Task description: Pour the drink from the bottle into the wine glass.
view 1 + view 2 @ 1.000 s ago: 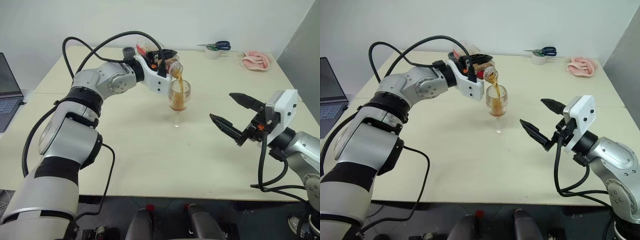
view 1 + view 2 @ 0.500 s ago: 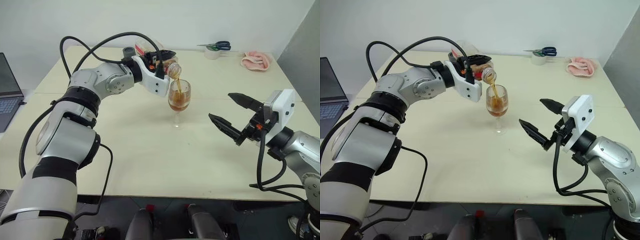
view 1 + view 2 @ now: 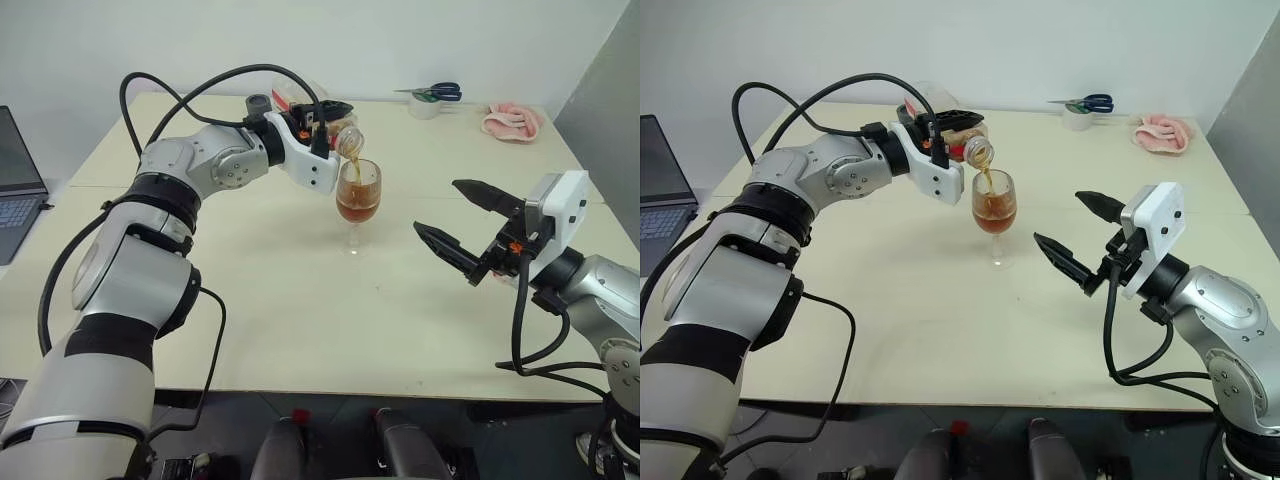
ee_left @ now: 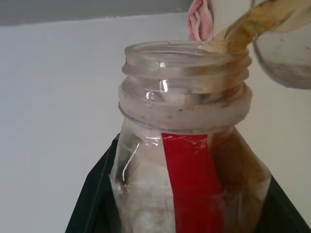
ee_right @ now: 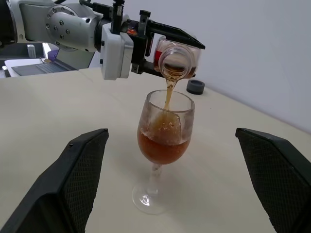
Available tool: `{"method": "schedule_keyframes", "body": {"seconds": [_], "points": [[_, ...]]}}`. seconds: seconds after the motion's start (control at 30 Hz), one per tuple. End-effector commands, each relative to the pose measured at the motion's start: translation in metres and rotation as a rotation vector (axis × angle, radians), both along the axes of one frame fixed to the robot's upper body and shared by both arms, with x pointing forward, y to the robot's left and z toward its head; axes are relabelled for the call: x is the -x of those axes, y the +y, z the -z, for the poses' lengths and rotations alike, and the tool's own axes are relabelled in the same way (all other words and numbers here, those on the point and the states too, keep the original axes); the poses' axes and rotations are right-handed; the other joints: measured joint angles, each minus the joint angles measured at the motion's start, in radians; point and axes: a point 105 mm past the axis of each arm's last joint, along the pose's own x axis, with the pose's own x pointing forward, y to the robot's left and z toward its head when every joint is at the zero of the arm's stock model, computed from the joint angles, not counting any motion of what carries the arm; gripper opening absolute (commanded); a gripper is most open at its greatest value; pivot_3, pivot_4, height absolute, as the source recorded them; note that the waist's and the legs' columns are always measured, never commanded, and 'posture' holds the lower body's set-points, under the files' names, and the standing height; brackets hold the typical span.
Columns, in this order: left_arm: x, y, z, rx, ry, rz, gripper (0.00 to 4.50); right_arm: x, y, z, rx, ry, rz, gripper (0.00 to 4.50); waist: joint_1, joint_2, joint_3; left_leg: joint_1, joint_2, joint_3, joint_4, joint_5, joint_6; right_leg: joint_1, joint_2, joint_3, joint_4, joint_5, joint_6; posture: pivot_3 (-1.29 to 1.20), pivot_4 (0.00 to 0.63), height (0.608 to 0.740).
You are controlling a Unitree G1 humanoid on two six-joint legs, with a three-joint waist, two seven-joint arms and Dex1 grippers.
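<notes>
Pale cream desk [image 3: 250,300] fills the scene, set against a plain white wall. Near the middle of the desk, somewhat toward the far edge, stands a wine glass [image 3: 358,200] on its round foot, upright, its bowl roughly half full of reddish-amber drink [image 5: 163,145].

From the left side the left gripper [image 3: 325,125] reaches in, its black fingers clamped tight around a small clear bottle [image 3: 340,135] with a red strip down its side. The bottle is tipped with its open mouth just above the rim of the glass, and a thin amber stream falls from the mouth into the bowl. No cap is on the neck.

Toward the right edge of the desk the right gripper [image 3: 463,225] hovers above the surface, its two black fingers spread wide and holding nothing, pointed at the glass but well apart from it.

At the far edge lie scissors [image 3: 435,92] on a roll of tape [image 3: 425,106], with a pink cloth [image 3: 510,122] near the far right corner. A small dark cap [image 3: 257,103] sits by the far edge behind the left arm. A laptop [image 3: 15,180] sits off the left edge.
</notes>
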Motion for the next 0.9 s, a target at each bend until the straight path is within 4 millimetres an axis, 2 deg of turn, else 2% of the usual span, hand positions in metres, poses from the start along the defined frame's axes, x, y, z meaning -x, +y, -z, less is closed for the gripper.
{"method": "schedule_keyframes", "body": {"seconds": [0.03,0.23,0.33,0.4,0.5,0.63,0.77,0.9], "points": [[0.002,0.002,-0.026,0.213,0.083,0.029,1.79,0.005,0.004,-0.012,-0.007,-0.06,-0.019,4.5,0.0,0.0,0.0,0.0,0.0,0.0,0.0,0.0,0.0,0.0,0.0,0.0,0.001,0.0,0.0,0.0,0.15,0.74],[-0.001,0.014,-0.022,0.441,0.304,0.065,1.79,0.004,0.011,-0.024,-0.015,-0.094,-0.058,4.5,-0.014,0.0,0.0,0.006,0.0,0.004,0.0,0.0,0.0,0.001,0.0,0.005,0.006,0.0,0.0,0.0,0.15,0.74],[-0.01,0.04,-0.028,0.716,0.45,0.051,1.79,-0.004,0.018,-0.044,-0.038,-0.134,-0.071,4.5,-0.025,0.0,0.0,0.007,0.001,0.004,0.0,0.0,0.001,0.001,0.002,0.006,0.008,0.0,0.0,0.0,0.15,0.74],[-0.02,0.072,-0.026,0.981,0.542,0.002,1.78,-0.022,0.022,-0.05,-0.053,-0.044,-0.059,4.5,-0.039,0.0,0.0,0.007,0.001,0.004,0.0,0.001,0.001,0.0,0.002,0.006,0.008,0.0,0.0,0.0,0.15,0.74],[-0.024,0.108,-0.003,1.206,0.601,-0.086,1.77,-0.041,0.04,-0.061,-0.065,0.031,-0.101,4.5,-0.049,0.002,-0.001,0.008,0.003,0.003,-0.001,0.001,0.001,0.001,0.003,0.005,0.009,0.0,-0.001,0.0,0.15,0.74],[-0.017,0.134,0.025,1.332,0.632,-0.187,1.77,-0.047,0.071,-0.07,-0.042,0.08,-0.184,4.5,-0.047,0.002,-0.001,0.008,0.004,0.002,-0.001,0.001,0.001,0.0,0.003,0.004,0.01,0.0,-0.002,0.0,0.15,0.74],[-0.007,0.163,0.05,1.443,0.605,-0.308,1.77,-0.055,0.098,-0.049,0.036,0.138,-0.248,4.5,-0.041,0.001,-0.002,0.005,0.003,0.0,0.0,0.001,0.001,-0.001,0.002,0.0,0.009,0.0,-0.002,0.0,0.15,0.74],[0.004,0.18,0.064,1.495,0.558,-0.375,1.77,-0.049,0.116,-0.035,0.097,0.165,-0.33,4.5,-0.029,0.001,-0.002,0.005,0.002,-0.001,0.0,0.001,0.001,0.0,-0.001,0.0,0.009,0.0,-0.002,0.0,0.15,0.74]]}}
